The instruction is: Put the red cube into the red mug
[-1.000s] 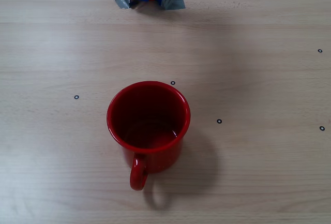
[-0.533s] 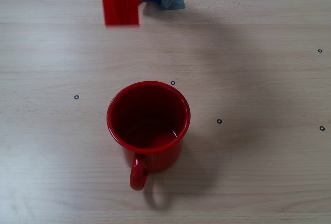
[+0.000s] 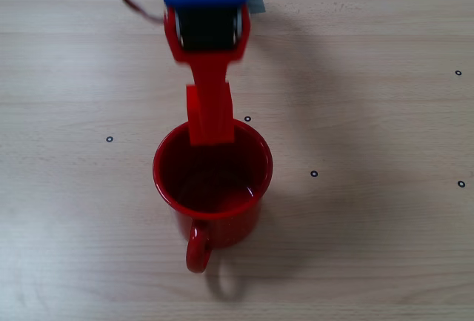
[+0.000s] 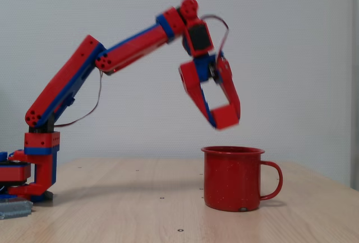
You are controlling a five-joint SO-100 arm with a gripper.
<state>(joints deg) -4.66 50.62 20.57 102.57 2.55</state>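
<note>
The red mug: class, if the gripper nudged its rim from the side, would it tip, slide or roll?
The mug would probably slide rather than tip: the side view shows it squat, upright on a flat base. Rolling seems unlikely unless it fell over, and then its handle would likely stop it. Its glossy wall may slip against the gripper.

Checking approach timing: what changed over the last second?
The hand swept in from the top edge of the overhead fixed view to above the red mug. In the side fixed view it hangs above the rim, closed on a blurred red block, seemingly the red cube. Nothing released. The mug did not move.
</note>
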